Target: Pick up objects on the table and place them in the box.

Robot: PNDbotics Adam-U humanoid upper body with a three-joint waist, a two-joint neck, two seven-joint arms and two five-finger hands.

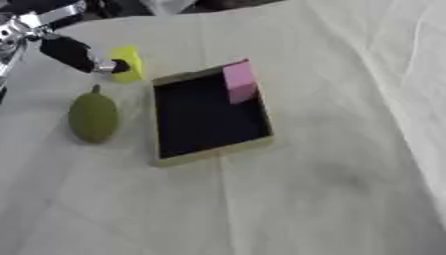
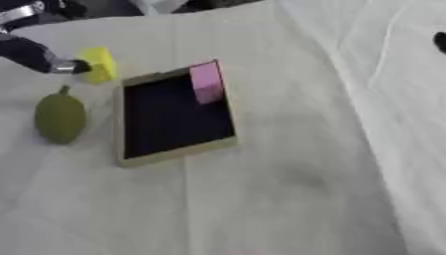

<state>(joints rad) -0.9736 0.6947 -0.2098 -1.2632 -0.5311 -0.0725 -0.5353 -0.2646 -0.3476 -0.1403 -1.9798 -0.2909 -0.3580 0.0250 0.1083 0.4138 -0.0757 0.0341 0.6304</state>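
White cloth [image 1: 331,189] covers the whole table under me, rumpled into folds toward three o'clock. On it, a little toward eleven o'clock from the middle, sits the box [image 1: 213,154], a shallow tray with a tan rim and a dark floor, lying askew. A pink block [image 1: 240,81] leans in its corner at one o'clock, so I judge one thing already put away.

Just beside the box at nine o'clock lies a green fruit [image 1: 93,117], pear-like, stem end pointing to twelve, apart from the rim and untouched.

At eleven o'clock from the box is a yellow block [image 1: 129,63], and my left hand [image 1: 76,54] reaches in from the upper corner at ten o'clock to meet it. A dark fingertip [image 1: 119,65] lies against the block's near face; I take it that my fingers are pinching the block, though I cannot see what lies behind it, nor whether it is lifted off the cloth.

So the step in hand, as I judge it, is taking the yellow block. The next move calls for raising it clear of the rim, carrying it toward four o'clock over the dark floor, and releasing it away from the pink block. The fruit comes after.

My right hand shows only as a dark tip at the far right edge of my right eye's view.
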